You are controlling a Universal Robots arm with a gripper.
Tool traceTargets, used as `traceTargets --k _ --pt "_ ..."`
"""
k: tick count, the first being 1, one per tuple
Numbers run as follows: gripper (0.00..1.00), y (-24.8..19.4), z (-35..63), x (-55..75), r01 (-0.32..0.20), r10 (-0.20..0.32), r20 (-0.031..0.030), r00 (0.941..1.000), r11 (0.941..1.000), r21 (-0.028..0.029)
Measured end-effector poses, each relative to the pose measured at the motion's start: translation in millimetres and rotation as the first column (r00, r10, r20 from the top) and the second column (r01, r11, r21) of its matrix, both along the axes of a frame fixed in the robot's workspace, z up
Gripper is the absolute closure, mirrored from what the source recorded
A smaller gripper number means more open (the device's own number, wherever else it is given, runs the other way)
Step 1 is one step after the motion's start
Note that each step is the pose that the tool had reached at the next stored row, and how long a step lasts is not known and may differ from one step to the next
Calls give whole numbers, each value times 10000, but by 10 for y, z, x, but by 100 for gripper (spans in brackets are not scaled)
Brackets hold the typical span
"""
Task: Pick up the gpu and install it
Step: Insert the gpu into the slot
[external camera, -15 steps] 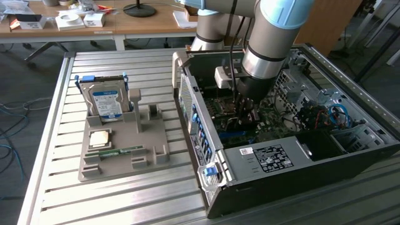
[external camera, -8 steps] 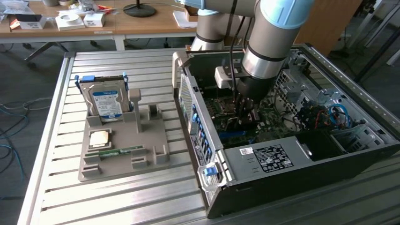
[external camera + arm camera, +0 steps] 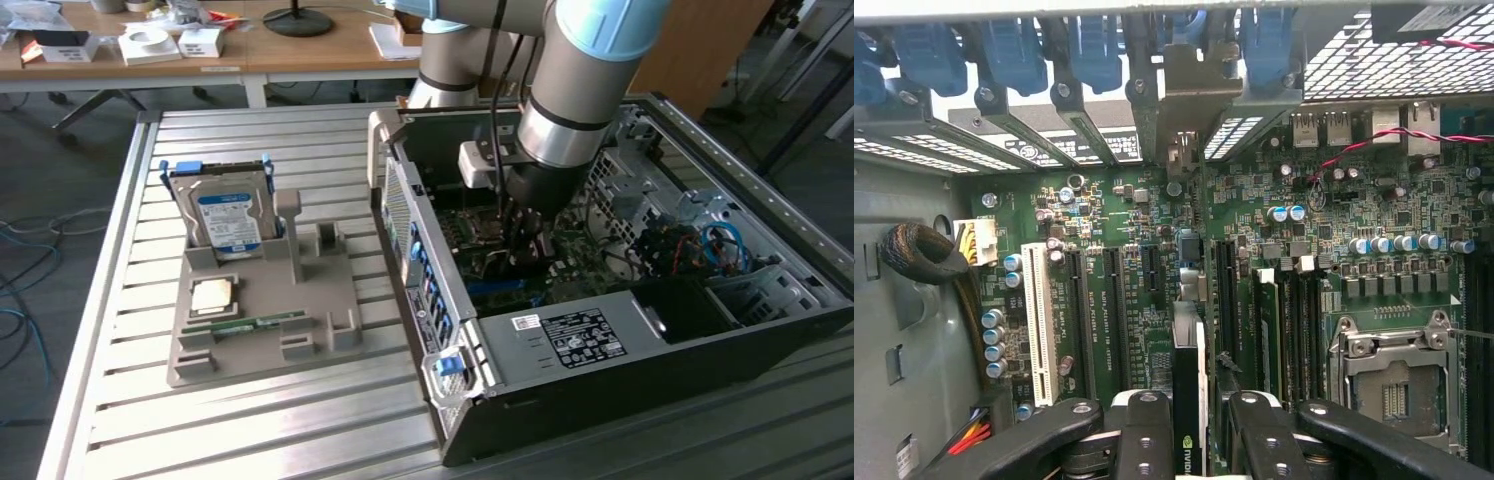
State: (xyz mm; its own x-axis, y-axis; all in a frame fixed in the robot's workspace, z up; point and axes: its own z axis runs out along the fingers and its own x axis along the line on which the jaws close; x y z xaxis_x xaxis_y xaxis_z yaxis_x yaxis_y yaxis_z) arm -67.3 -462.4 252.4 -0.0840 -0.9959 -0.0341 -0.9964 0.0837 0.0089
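Observation:
The gpu (image 3: 1189, 375) is a thin dark card seen edge-on, with a small green logo near my fingers. Its pale metal bracket (image 3: 1189, 90) reaches the rear slot openings of the case. My gripper (image 3: 1197, 425) is shut on the card's top edge, one black finger (image 3: 1144, 435) on each side. The card stands upright over the green motherboard (image 3: 1124, 300), in line with a black expansion slot. I cannot tell whether it is seated. In the exterior view my gripper (image 3: 523, 240) is down inside the open computer case (image 3: 561, 340).
A white slot (image 3: 1037, 310) and black slots (image 3: 1112, 310) lie beside the card, with the processor socket (image 3: 1394, 385) further off. On the slatted table, a grey fixture (image 3: 267, 320) holds a hard drive (image 3: 230, 215), a processor chip (image 3: 214, 295) and a green memory stick (image 3: 247, 323).

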Motion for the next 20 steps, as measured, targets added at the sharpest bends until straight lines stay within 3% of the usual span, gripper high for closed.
traceTargets --k 20 --pt "74 -3 -1 8 1 -1 1 10000 10000 0"
